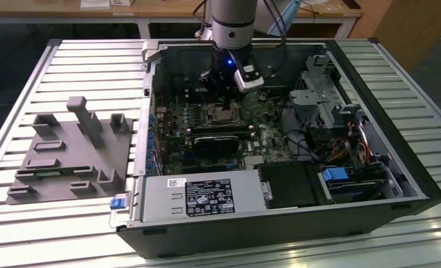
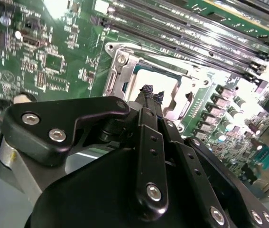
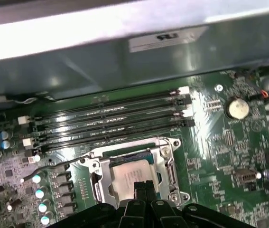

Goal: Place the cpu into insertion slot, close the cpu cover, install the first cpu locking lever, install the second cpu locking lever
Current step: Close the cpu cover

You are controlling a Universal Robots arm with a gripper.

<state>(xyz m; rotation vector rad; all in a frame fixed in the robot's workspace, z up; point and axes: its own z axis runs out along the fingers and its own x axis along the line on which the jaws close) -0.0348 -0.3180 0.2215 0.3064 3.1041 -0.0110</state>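
Note:
The cpu [image 3: 127, 176] lies flat in the insertion slot [image 1: 222, 115] on the green motherboard [image 3: 219, 156], its silvery top showing in both wrist views. The cpu cover [image 3: 169, 166] is a silvery frame lying down around the chip, and it also appears in the second wrist view [image 2: 120, 71]. A thin metal lever [image 3: 53, 167] runs out sideways from the socket. My gripper [image 3: 143, 186] hangs just above the chip's edge, its black fingertips [image 2: 149, 91] pressed together with nothing between them. In the exterior view the gripper [image 1: 226, 104] stands directly over the socket inside the open case.
Long black memory slots [image 3: 110, 118] run beside the socket, close to the case wall. A coin battery [image 3: 237, 108] sits on the board. The power supply [image 1: 205, 195], a drive cage [image 1: 321, 89] and cables crowd the case. A grey fixture [image 1: 71, 151] lies on the slatted table.

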